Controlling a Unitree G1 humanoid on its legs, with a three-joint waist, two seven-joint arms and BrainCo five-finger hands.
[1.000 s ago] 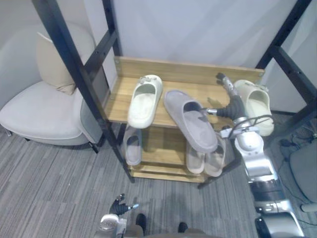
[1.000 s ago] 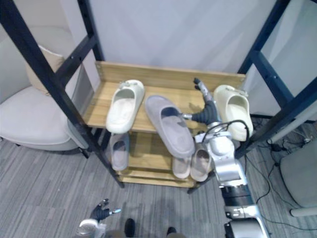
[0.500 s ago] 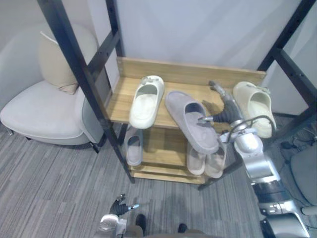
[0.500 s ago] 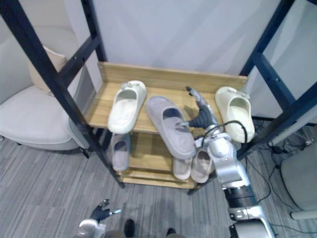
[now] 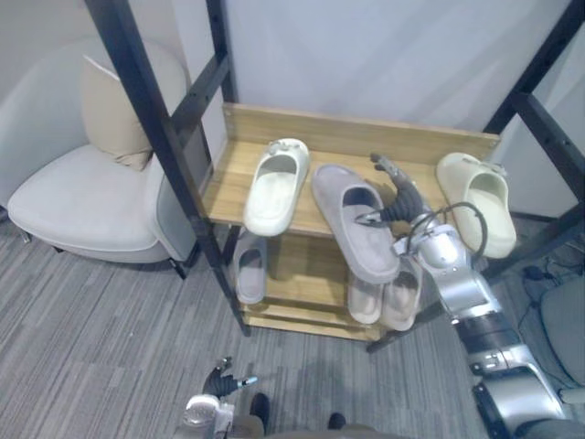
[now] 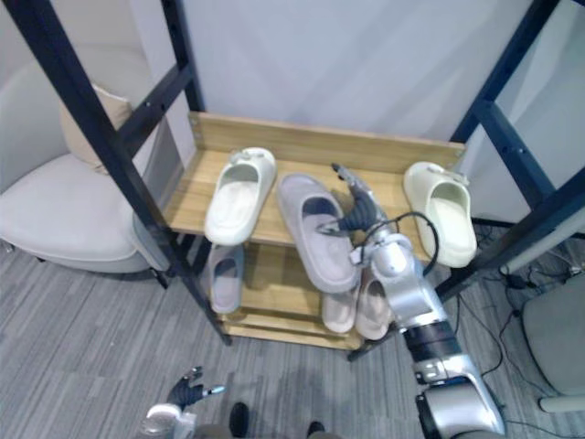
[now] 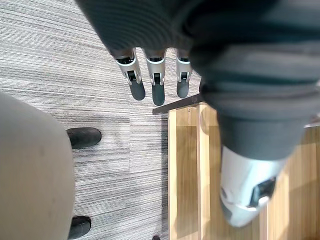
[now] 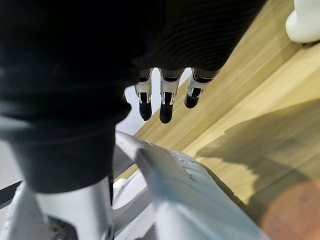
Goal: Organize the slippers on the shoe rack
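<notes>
A wooden shoe rack (image 5: pixel 356 139) stands before me. Its top shelf carries a cream slipper (image 5: pixel 274 183) on the left, a grey slipper (image 5: pixel 352 219) lying aslant in the middle with its heel past the front edge, and a second cream slipper (image 5: pixel 477 199) on the right. My right hand (image 5: pixel 400 203) is open at the grey slipper's right side, fingers (image 8: pixel 165 107) straight over the shelf and thumb against the slipper. Lower down lie a grey slipper (image 5: pixel 249 267) and a beige pair (image 5: pixel 384 294). My left hand (image 5: pixel 219 380) hangs open near the floor, fingers (image 7: pixel 155 87) straight.
Black metal frame posts (image 5: pixel 155 137) cross in front of the rack's left end, and more stand at the right (image 5: pixel 539 110). A pale armchair (image 5: pixel 82 197) with a cushion sits to the left. A grey chair (image 5: pixel 562 329) is at the far right. The floor is grey carpet.
My right hand has moved left, from the gap between the grey slipper and the right cream slipper to the grey slipper's side. The camera has shifted a little. The left hand stays put.
</notes>
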